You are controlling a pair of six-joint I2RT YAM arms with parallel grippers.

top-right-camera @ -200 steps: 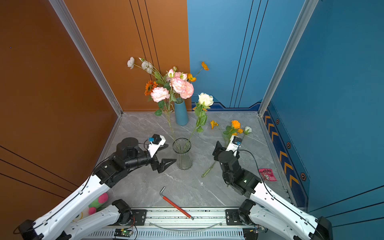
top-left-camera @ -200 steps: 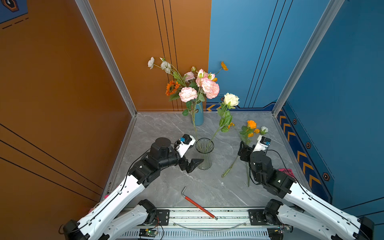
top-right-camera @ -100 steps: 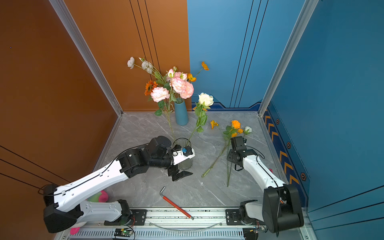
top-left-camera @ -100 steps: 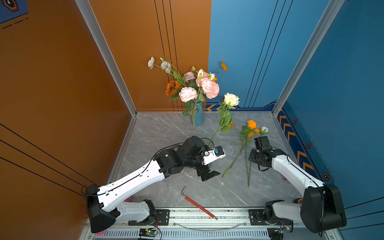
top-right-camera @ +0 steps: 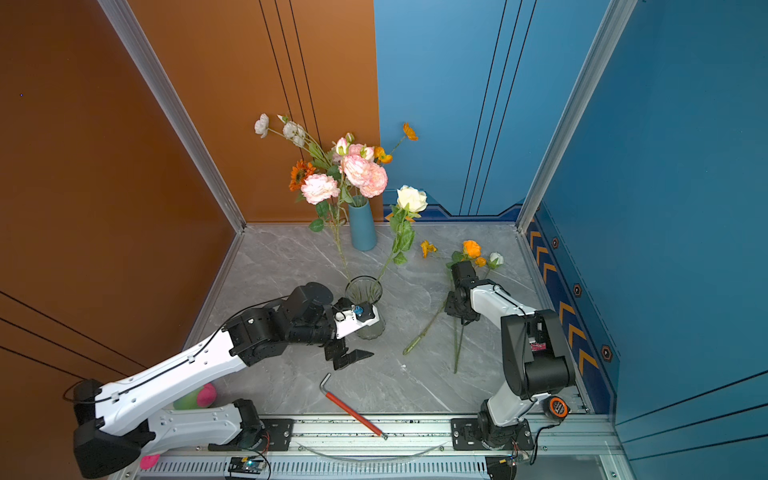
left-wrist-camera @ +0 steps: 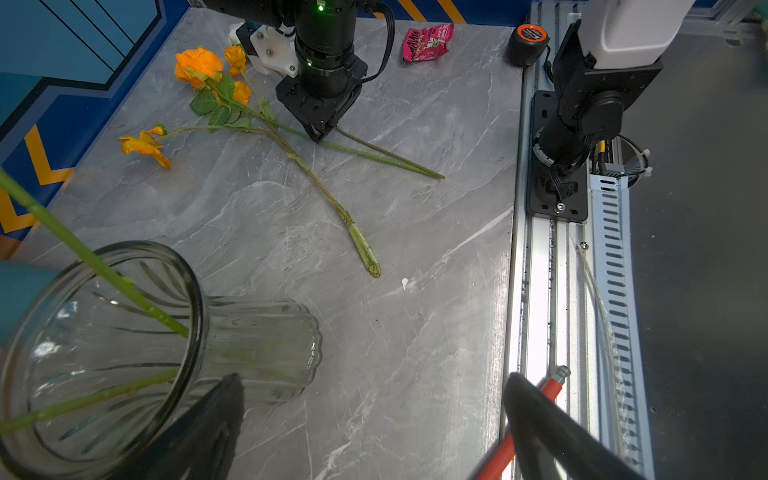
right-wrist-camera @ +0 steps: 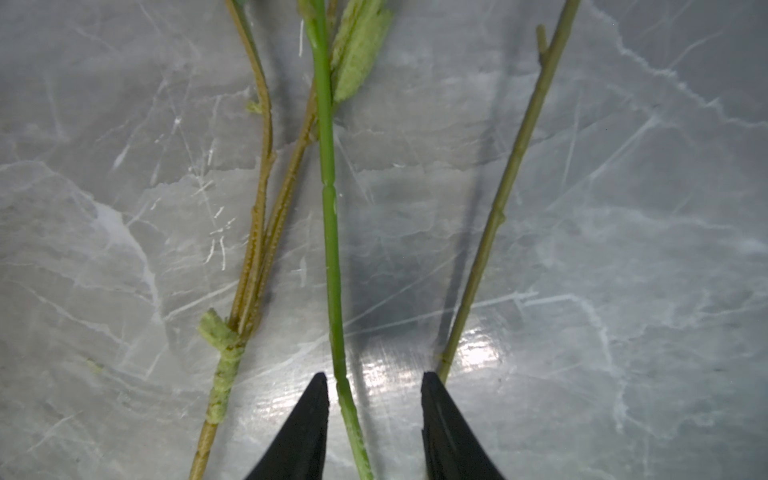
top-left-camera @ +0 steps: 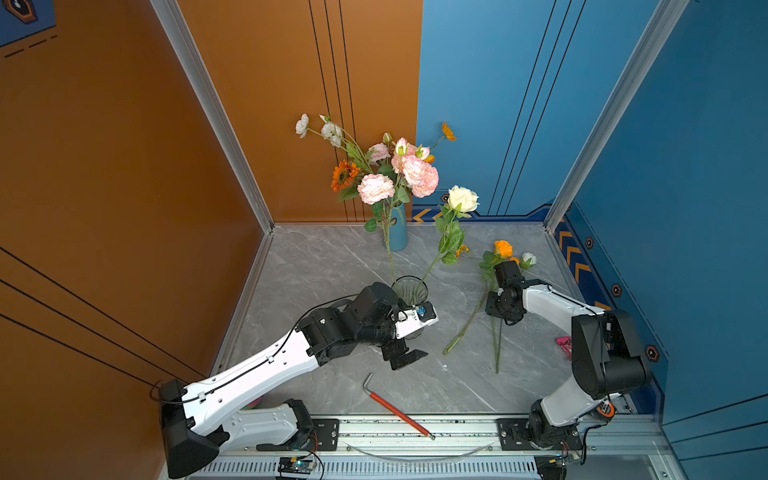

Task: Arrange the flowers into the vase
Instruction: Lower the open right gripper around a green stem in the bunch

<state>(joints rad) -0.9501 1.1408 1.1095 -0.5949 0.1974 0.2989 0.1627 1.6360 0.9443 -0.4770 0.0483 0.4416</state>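
My right fingers (right-wrist-camera: 299, 436) are part open, straddling one green stem (right-wrist-camera: 330, 208) of the loose flowers (top-left-camera: 503, 248) lying on the surface (top-left-camera: 332, 266), not pinching it yet. Meanwhile my left fingers (left-wrist-camera: 548, 428) are spread wide and empty just beside the glass vase (top-left-camera: 409, 286), which already has two stems in it.

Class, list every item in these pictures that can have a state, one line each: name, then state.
glass vase: upright, two stems in it.
blue vase: upright, holding a bouquet.
left hand: open, empty, beside the glass vase.
right hand: open, astride a green stem, not gripping.
loose flowers: lying flat.
hex key: lying flat.
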